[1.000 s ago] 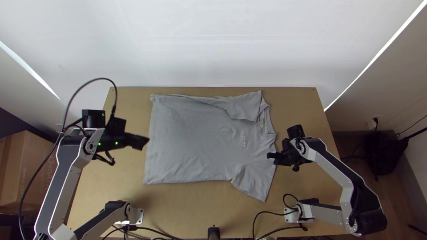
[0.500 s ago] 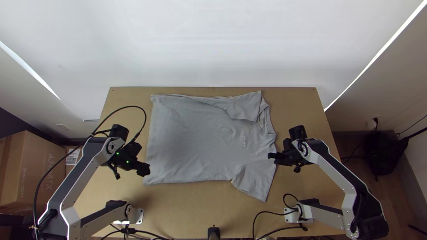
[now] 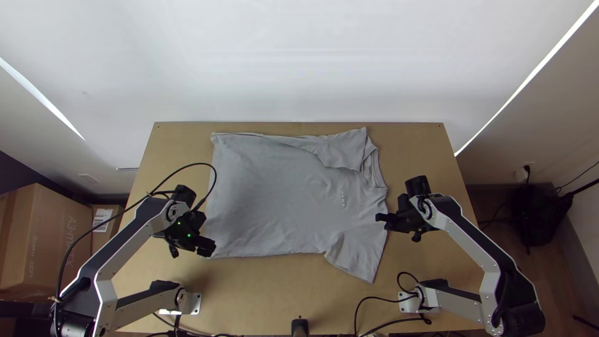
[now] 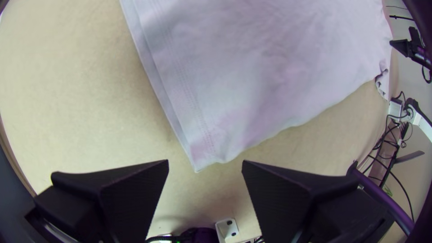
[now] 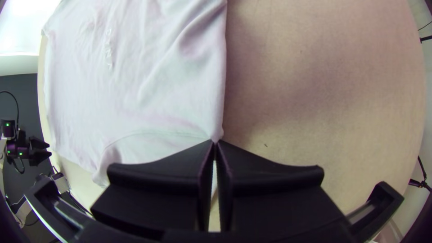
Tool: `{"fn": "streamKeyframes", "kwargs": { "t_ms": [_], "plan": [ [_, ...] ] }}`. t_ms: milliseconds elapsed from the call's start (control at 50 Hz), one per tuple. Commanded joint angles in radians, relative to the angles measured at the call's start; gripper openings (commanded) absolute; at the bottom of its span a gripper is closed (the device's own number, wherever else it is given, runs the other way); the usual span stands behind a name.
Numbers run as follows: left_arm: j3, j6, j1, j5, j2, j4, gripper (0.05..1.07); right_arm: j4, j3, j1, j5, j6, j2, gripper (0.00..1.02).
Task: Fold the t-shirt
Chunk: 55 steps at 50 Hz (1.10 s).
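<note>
The t-shirt (image 3: 268, 193) lies spread on the table (image 3: 262, 290); the left pincer (image 3: 208, 246) gapes wide near its hem corner, the right pincer (image 3: 382, 219) pinches its shoulder edge. A cardboard box (image 3: 50, 249) stands alongside, contents hidden.

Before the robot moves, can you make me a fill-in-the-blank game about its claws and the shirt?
The t-shirt on the wooden table is coloured ____. The left claw is not shut but ____. The right claw is not open but ____. The claw nearer the bottom hem is the ____ one.

Missing words: grey; open; shut; left.
</note>
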Motion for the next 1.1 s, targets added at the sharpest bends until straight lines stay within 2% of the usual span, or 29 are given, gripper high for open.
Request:
{"fn": "streamKeyframes", "kwargs": {
  "t_ms": [0,80,140,200,240,300,340,360,400,420,620,880,1000,1080],
  "plan": [
    [-0.022,-0.016,-0.005,-0.006,0.042,-0.002,0.86,-0.006,0.029,0.004,-0.001,0.024,-0.009,0.02],
    [-0.024,-0.016,-0.008,-0.006,0.06,-0.007,0.85,-0.006,0.03,-0.001,-0.001,0.022,-0.012,0.02],
    [-0.021,-0.027,-0.01,-0.005,0.065,0.007,0.75,-0.006,0.029,-0.007,-0.001,0.022,-0.014,0.02],
    [-0.021,-0.03,-0.011,-0.003,0.065,0.007,0.6,-0.006,0.029,-0.01,-0.001,0.022,-0.014,0.02],
    [-0.019,-0.036,-0.013,-0.005,0.065,0.015,0.55,-0.006,0.029,-0.013,-0.001,0.022,-0.017,0.02],
    [-0.024,-0.036,-0.013,0.001,0.076,0.013,0.41,-0.006,0.03,-0.013,-0.001,0.022,-0.022,0.02],
    [-0.019,-0.036,-0.014,0.001,0.08,0.015,0.37,-0.006,0.033,-0.016,-0.001,0.022,-0.025,0.02],
    [-0.019,-0.038,-0.013,0.001,0.082,0.018,0.31,-0.006,0.035,-0.017,-0.001,0.022,-0.026,0.02],
    [-0.019,-0.035,-0.014,0.001,0.085,0.018,0.13,-0.006,0.038,-0.02,-0.001,0.022,-0.029,0.02],
    [-0.016,-0.032,-0.016,0.001,0.083,0.022,0.07,-0.006,0.039,-0.022,-0.001,0.022,-0.032,0.02],
    [-0.013,0.013,0.004,0.004,0.08,0.041,0.08,-0.032,0.052,-0.071,-0.001,0.005,-0.054,0.02],
    [0.088,0.027,0.138,0.033,0.016,0.092,0.08,-0.063,0.042,-0.112,0.0,-0.031,-0.117,0.02],
    [0.131,-0.024,0.139,0.055,-0.076,0.145,0.08,-0.071,0.067,-0.106,-0.001,-0.037,-0.164,0.02],
    [0.177,-0.101,0.125,0.058,-0.15,0.22,0.08,-0.081,0.122,-0.082,-0.001,-0.034,-0.198,0.02]
  ]
}}
